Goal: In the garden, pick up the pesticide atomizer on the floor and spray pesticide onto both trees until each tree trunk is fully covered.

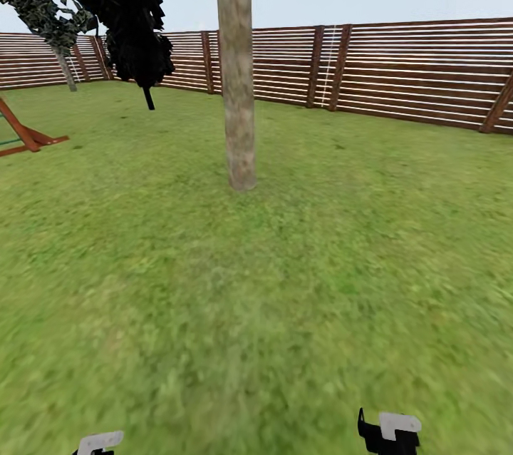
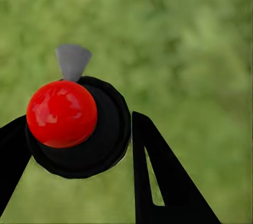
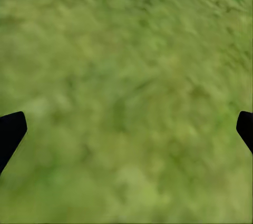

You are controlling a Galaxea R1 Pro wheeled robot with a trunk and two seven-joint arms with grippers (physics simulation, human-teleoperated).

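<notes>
With the atomizer (image 2: 76,124) pinched in the left claw (image 2: 79,145) and the right claw (image 3: 126,124) spread empty over the grass (image 1: 285,284), the tree trunk (image 1: 237,70) stands well ahead, so spraying from here would likely fall short.

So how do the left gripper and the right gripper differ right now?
The left gripper is closed around the atomizer, a black body with a red cap and grey nozzle; the right gripper holds nothing. The left gripper's fingers sit close against the atomizer, while the right gripper's fingers stand wide apart at the frame edges. Both have black fingers and hang over the grass.
</notes>
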